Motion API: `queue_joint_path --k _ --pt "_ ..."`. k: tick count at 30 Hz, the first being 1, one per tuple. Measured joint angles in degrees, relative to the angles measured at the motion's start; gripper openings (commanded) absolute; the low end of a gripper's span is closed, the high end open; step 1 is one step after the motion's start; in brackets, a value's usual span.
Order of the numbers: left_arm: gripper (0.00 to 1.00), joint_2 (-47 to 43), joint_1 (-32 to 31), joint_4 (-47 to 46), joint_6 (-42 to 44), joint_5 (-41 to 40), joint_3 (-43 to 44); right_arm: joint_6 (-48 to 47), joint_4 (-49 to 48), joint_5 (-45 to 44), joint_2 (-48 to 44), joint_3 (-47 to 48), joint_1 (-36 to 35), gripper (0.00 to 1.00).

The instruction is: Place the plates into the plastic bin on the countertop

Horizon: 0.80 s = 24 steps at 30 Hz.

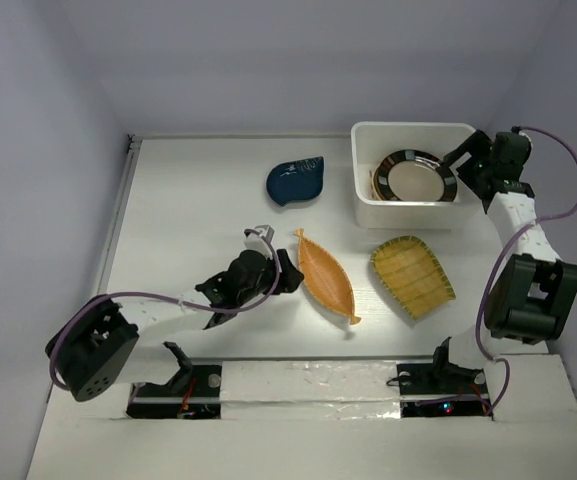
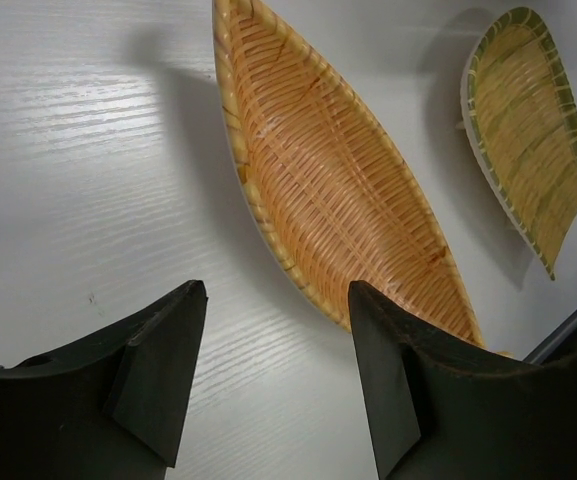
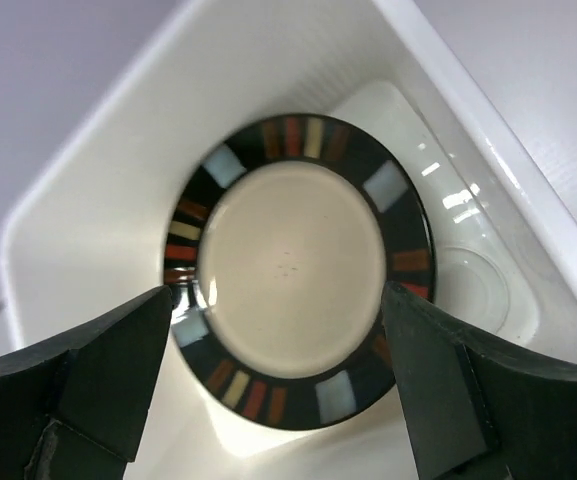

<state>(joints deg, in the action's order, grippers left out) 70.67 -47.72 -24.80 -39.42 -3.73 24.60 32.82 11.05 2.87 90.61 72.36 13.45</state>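
Right gripper [image 3: 278, 293] is hovering with jaws spread wide and empty; one striped-rim plate [image 3: 293, 265] is lying beneath them in the plastic bin [image 3: 98, 190]. Left gripper [image 2: 276, 290], jaws parted and empty, is facing three plates lying on the countertop [image 1: 188, 220]: orange boat-shaped plate [image 2: 338, 190] just ahead, yellow-green ribbed plate [image 2: 528, 130] beyond, navy leaf plate [image 1: 295, 181] farther off.

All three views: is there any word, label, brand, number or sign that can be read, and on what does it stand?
None can be read. The plastic bin, the striped-rim plate, the boat-shaped dish, the ribbed dish and the navy leaf dish show only patterns, no writing.
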Motion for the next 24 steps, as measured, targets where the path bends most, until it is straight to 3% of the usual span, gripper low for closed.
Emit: queue_joint_path --k 2,8,11,12,14,17,20,21,22,24 --pt "0.52 1.46 -0.17 -0.7 -0.13 -0.22 0.35 0.35 -0.94 -0.35 -2.99 -0.94 0.0 0.9" --pt "0.48 8.76 -0.57 -3.54 -1.38 -2.58 2.16 2.73 -7.08 0.96 -12.92 -9.09 0.0 0.76" --pt "0.47 11.5 -0.57 -5.44 -2.32 -3.65 2.58 5.07 -11.65 3.98 -18.8 -15.89 -0.48 0.53" --pt "0.46 12.39 -0.55 -6.14 -2.71 -3.89 2.8 5.77 -13.07 4.76 -20.72 -18.12 -1.03 0.28" --pt "0.44 14.19 -0.57 -7.3 -3.37 -4.11 3.45 7.1 -14.95 6.14 -23.78 -21.29 -2.99 0.13" --pt "0.4 16.98 -0.57 -9.7 -4.24 -4.31 4.68 8.11 -17.25 7.72 -27.15 -24.65 -8.02 0.08" --pt "0.28 19.15 -0.57 -12.22 -5.11 -4.46 5.2 8.37 -19.41 8.61 -29.81 -27.69 -14.56 0.1" --pt "0.08 19.87 -0.57 -12.9 -5.35 -4.55 5.33 8.37 -20.2 9.05 -30.58 -28.81 -17.2 0.11" --pt "0.0 20.52 -0.57 -13.42 -5.79 -4.59 5.49 8.39 -21.05 9.55 -31.15 -29.88 -19.45 0.17" --pt "0.0 21.59 -0.55 -14.6 -6.67 -4.7 5.81 7.96 -22.29 10.8 -31.82 -32.11 -23.78 0.28"
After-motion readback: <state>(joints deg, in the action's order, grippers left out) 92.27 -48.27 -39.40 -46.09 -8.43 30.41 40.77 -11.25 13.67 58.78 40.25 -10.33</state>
